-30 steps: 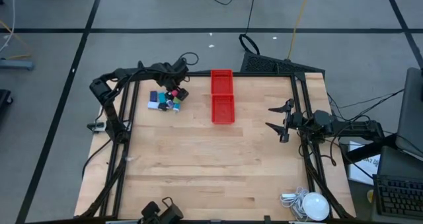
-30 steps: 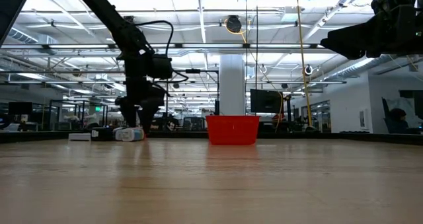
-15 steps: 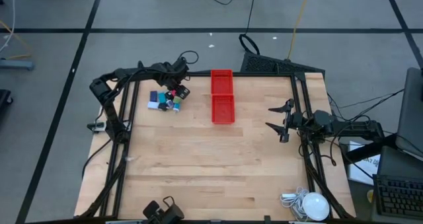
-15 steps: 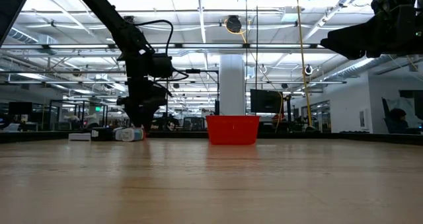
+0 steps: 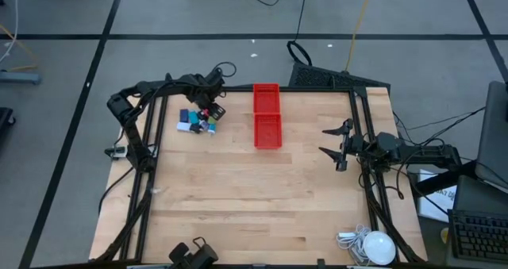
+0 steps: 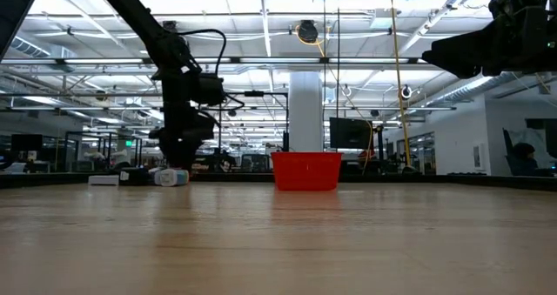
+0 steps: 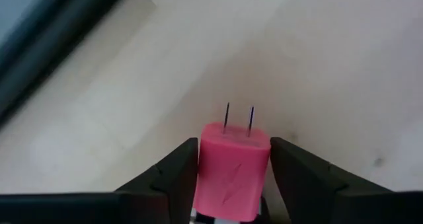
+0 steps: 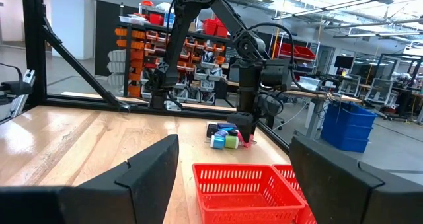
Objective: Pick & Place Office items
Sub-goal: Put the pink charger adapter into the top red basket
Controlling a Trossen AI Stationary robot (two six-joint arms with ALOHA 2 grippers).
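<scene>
Nearest the front edge of the table [image 5: 238, 213], well away from the red tray [image 5: 267, 116], sits a white round lamp-like thing [image 5: 377, 247] with its cord at the right corner. Farther in, to the right of the red tray and well apart from it, the right gripper [image 5: 332, 146] hangs above bare wood with its fingers spread wide and nothing between them; in its own wrist view the two dark fingers [image 8: 152, 168] frame the tray's mesh wall [image 8: 248, 187] from either side.

Left of the red tray, near the table's far edge, lies the cluster of office items [image 5: 196, 121] — small pieces in blue, light blue, green, black and white, bunched close together. The left gripper [image 5: 211, 112] is down at the side of this cluster nearest the tray, and its fingers [image 7: 172, 178] are pinching a small pink-red plug adapter [image 7: 231, 168], whose two metal prongs point out past the fingertips toward the wood. From the right wrist view the same piece shows as a red spot [image 8: 249, 142] at the gripper's tip, just beside the green and light blue items. Whether it rests on the table or is just clear of it I cannot tell — the low view shows the left gripper [image 6: 180, 156] right down at the level of the cluster.
</scene>
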